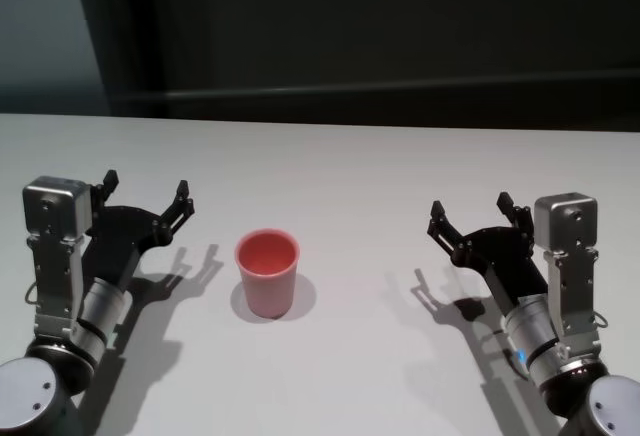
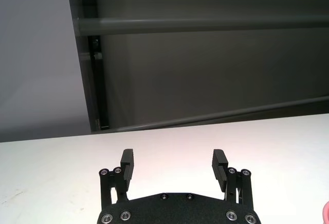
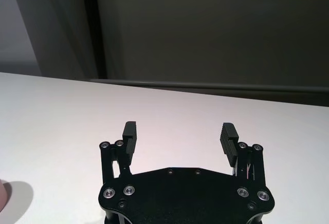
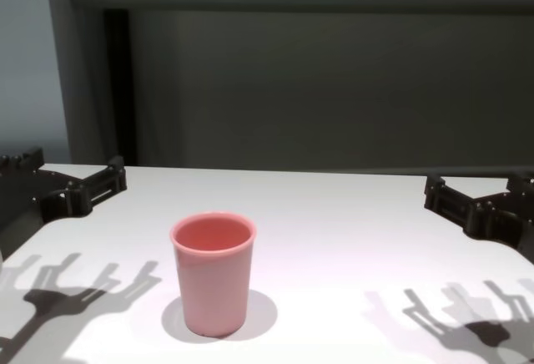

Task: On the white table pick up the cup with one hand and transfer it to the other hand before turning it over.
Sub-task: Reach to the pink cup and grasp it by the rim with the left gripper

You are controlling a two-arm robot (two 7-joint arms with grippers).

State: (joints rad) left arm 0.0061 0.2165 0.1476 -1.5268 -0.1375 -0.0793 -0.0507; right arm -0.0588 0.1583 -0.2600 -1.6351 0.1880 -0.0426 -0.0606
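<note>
No brand, label or writing can be read on anything here. The cup (image 1: 267,273) is a plain pale pink plastic tumbler, smooth and tapered, wider at its rolled rim than at its base, with no handle. It stands upright, mouth up, on the white table (image 1: 350,176), about midway between the table's left and right sides and toward the near edge, closer to the left arm than to the right. Nothing touches it.

The tabletop is flat, matte and white, and it carries soft shadows of the cup and of both grippers.

The left gripper (image 1: 146,193) hangs above the table near its left edge, well apart from the cup. Its black fingers (image 2: 127,163) are spread wide with nothing between them; their inner pads are ribbed, and the flat black palm plate is studded with small silver screw heads. A silver-grey box and a cylindrical metal wrist sit behind it.

The right gripper (image 1: 470,211) hovers near the table's right edge, also well apart from the cup. Its ribbed black fingers (image 3: 227,137) are likewise spread wide and empty, on the same screw-studded black plate, with a silver box beside a metal wrist.
</note>
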